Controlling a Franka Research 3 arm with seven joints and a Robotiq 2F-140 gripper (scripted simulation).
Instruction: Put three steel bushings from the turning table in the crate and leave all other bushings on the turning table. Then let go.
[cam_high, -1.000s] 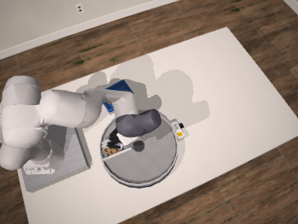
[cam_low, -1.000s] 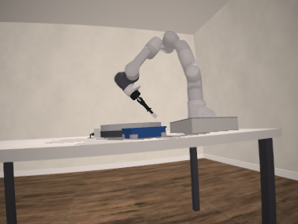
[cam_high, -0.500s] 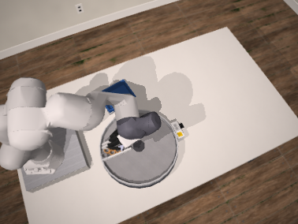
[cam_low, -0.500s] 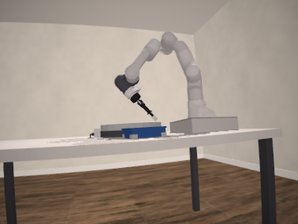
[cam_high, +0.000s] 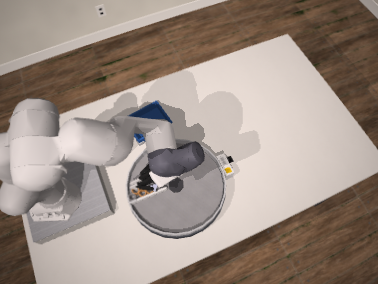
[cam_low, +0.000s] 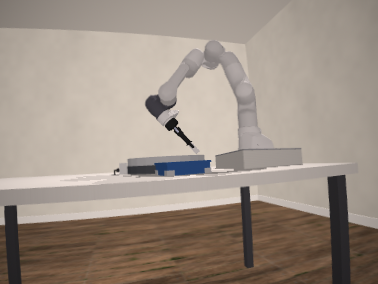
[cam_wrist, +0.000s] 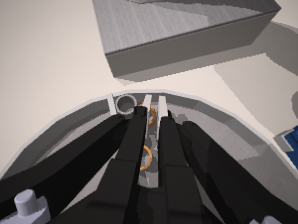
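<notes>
"How does the gripper (cam_high: 140, 185) (cam_low: 195, 150) (cam_wrist: 154, 105) stand?"

"Closed but for a slim gap, with nothing gripped. It slants down, its tips over the side of the turning table (cam_high: 185, 215) (cam_low: 142, 162) (cam_wrist: 240, 140) nearest the base block (cam_high: 107, 205) (cam_low: 285, 157) (cam_wrist: 175, 55)."

"And the steel bushing?"

"I make out one grey ring (cam_wrist: 116, 105), on the turning table, close inside its rim and just beside the white divider (cam_high: 145, 196) (cam_wrist: 111, 104). The fingers stand to one side of it, apart from it."

"Anything crowding them?"

"One orange ring (cam_wrist: 154, 116) shows partly behind the fingertips. Another orange ring (cam_wrist: 151, 157) shows farther in from the rim, half hidden by a finger. I can't tell what else the fingers cover."

"Any room toward the block?"

"A strip of bare tabletop (cam_high: 300, 100) (cam_low: 75, 185) runs between the rim and the block, so they stand apart."

"Where's the crate?"

"The blue crate (cam_high: 152, 111) (cam_low: 182, 167) (cam_wrist: 292, 142) sits just outside the rim. The arm (cam_high: 95, 140) (cam_low: 177, 82) covers part of it from above, so I can't tell all it holds."

"The roomiest side?"

"Away from the block, past the small white box (cam_high: 227, 167) by the rim: a broad open stretch out to the table's far edge."

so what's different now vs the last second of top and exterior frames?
The gripper dropped slightly toward the turning table, the arm lowering with it. No grab or release visible; the fingers are nearly together now, with no bushing seen clamped between them. Crate and turning table look unchanged.
</notes>
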